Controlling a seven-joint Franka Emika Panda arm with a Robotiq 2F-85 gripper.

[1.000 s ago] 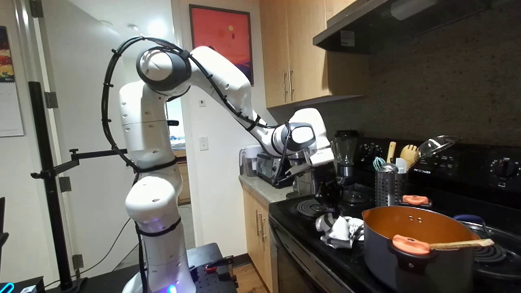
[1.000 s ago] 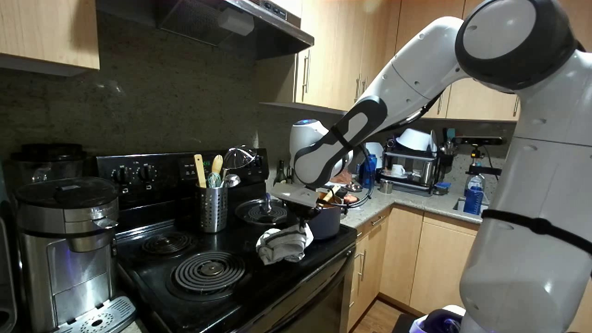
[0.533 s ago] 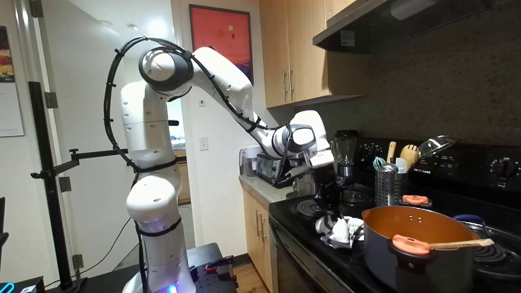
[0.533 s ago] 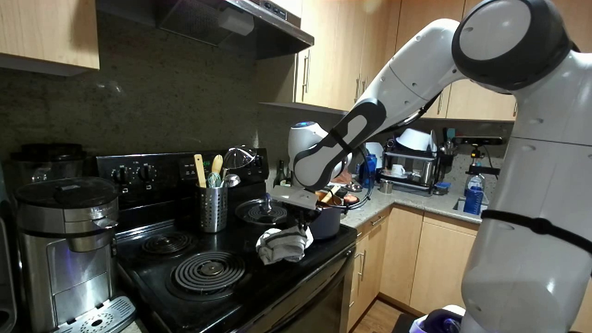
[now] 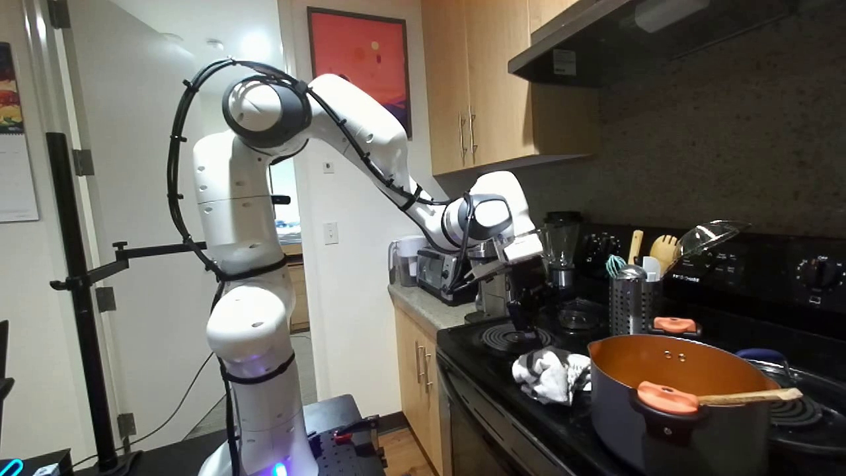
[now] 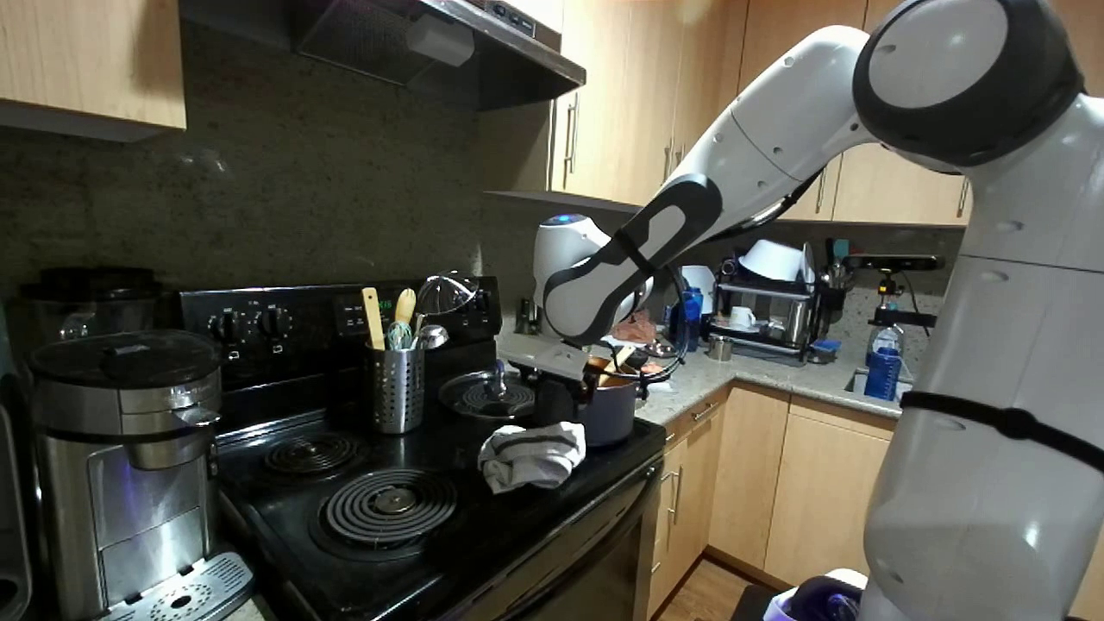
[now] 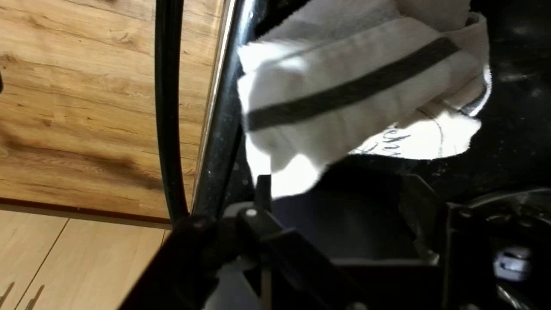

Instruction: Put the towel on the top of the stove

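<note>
Stove panel (image 5: 760, 277), right of the utensil holder (image 5: 631, 307) in an exterior view: blurred lettering (image 5: 685, 279); farther right, "OFF" (image 5: 821, 258) above a knob (image 5: 820, 273); towel (image 7: 353, 86), wrist view: black script (image 7: 391, 140), illegible.

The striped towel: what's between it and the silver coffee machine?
A front coil burner, set in the black stovetop, lies between the towel and the coffee machine, as an exterior view shows.

By the stove's (image 6: 466, 517) front edge, the wrist view crops the towel (image 7: 327, 86), its lettering (image 7: 397, 138) partly covered. In an exterior view, the gripper (image 6: 561, 407) hides some of the pot (image 6: 609, 412) near the corner.
</note>
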